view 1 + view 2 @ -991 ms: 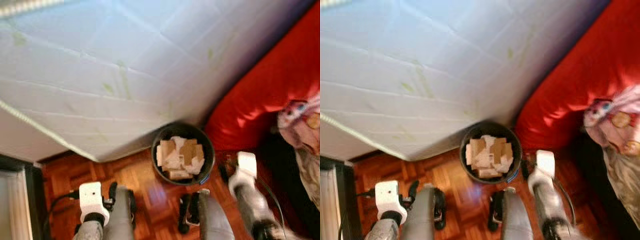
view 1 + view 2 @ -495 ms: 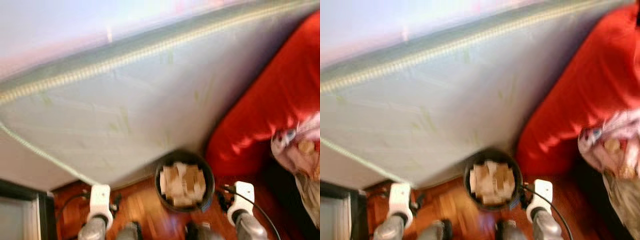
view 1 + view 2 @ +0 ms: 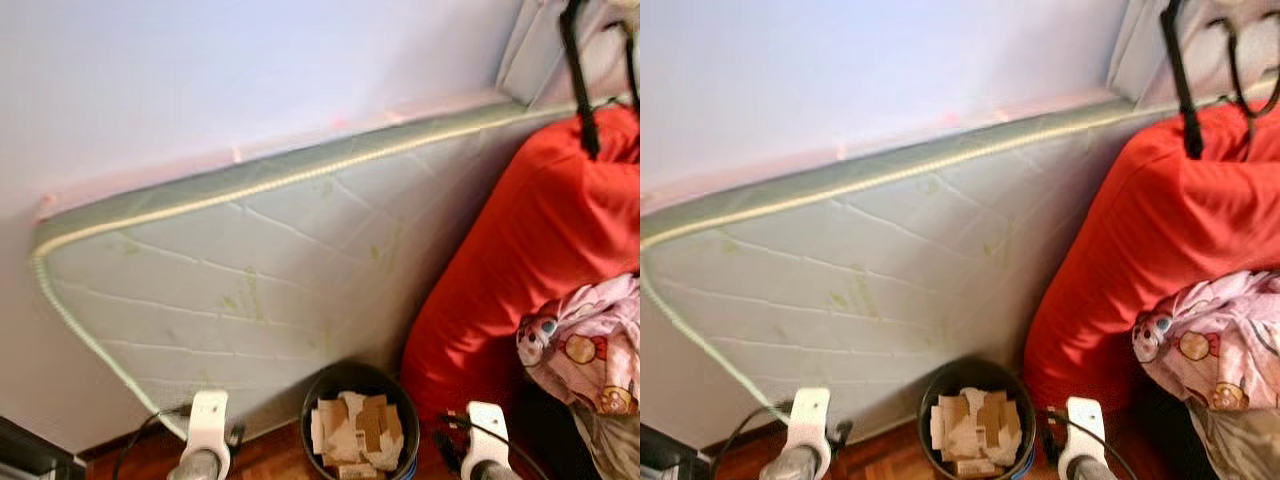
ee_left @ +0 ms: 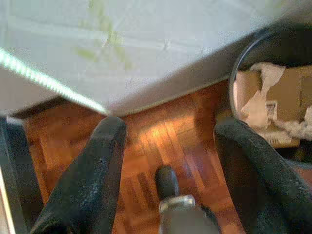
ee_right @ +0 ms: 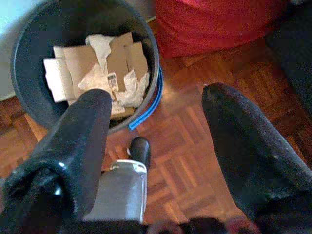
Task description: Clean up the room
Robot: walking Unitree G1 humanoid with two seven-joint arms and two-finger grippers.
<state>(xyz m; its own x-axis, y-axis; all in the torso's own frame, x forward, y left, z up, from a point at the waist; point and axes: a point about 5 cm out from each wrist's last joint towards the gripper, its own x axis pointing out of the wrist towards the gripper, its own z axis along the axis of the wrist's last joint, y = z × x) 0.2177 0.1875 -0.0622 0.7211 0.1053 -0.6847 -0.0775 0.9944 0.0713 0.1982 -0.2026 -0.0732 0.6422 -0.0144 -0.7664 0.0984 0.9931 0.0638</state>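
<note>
A dark round waste bin (image 3: 360, 420) full of torn cardboard and paper scraps (image 5: 100, 73) stands on the parquet floor (image 5: 190, 146), against the foot of a pale quilted mattress (image 3: 260, 290) leaning on the wall. Just beside the bin rises a red bag (image 3: 530, 250), with pink patterned cloth (image 3: 585, 345) against it. The left gripper (image 4: 168, 161) and right gripper (image 5: 156, 141) hang near the bin, fingers spread, holding nothing.

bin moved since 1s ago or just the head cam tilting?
No. The bin sits at the mattress lower corner beside the red cushion, as before; the camera tilted up.
</note>
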